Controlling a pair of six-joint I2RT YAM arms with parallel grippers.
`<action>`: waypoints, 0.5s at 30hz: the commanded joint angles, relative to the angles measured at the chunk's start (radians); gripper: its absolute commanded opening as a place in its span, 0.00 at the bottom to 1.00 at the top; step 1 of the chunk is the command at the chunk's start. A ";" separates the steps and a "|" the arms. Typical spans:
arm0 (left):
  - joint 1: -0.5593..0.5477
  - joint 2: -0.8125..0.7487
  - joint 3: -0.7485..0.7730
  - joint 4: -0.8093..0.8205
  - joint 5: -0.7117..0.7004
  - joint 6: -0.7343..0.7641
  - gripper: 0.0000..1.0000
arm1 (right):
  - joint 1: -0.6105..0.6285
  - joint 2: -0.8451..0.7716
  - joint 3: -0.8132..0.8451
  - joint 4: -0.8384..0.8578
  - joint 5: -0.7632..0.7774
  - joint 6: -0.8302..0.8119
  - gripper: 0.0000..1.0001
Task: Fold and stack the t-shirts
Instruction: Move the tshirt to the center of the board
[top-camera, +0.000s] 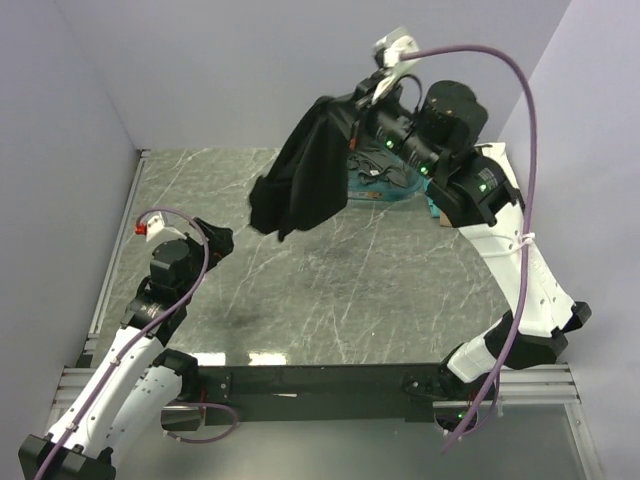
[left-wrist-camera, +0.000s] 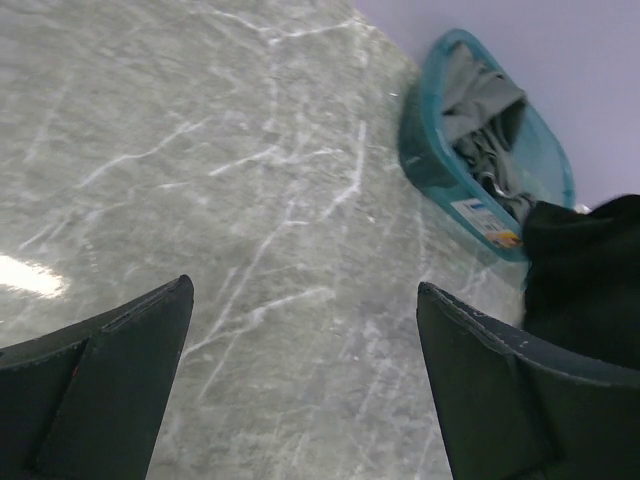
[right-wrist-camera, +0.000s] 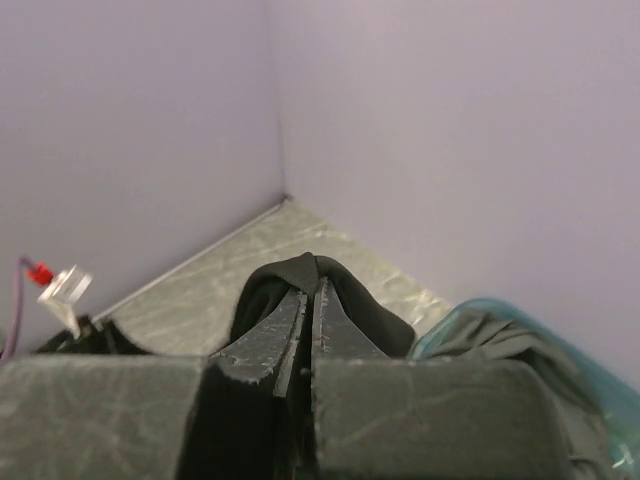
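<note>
Right hand (right-wrist-camera: 308, 292) pinched the black t-shirt (top-camera: 300, 180) aloft near the teal tub (left-wrist-camera: 432, 172); that bunched grip could slip. Left hand (left-wrist-camera: 305, 290) gaped, empty.

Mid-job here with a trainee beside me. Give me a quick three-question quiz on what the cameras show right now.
1. Multiple choice: the right gripper is shut on A) a tan t-shirt, B) the black t-shirt, C) nothing.
2. True or false: the left gripper is shut on cloth.
3. Short answer: what holds the grey garments at the far side of the table?
Key: 1 B; 2 false, it is open and empty; 3 the teal tub.
</note>
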 joint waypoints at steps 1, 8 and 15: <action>0.004 -0.017 0.027 -0.066 -0.094 -0.068 0.99 | 0.045 -0.020 -0.042 -0.076 0.089 0.015 0.00; 0.004 -0.021 0.050 -0.174 -0.134 -0.185 1.00 | 0.047 0.019 -0.351 -0.084 0.212 0.203 0.02; 0.004 0.041 0.030 -0.213 -0.033 -0.234 0.99 | 0.048 0.316 -0.358 -0.249 0.402 0.307 0.84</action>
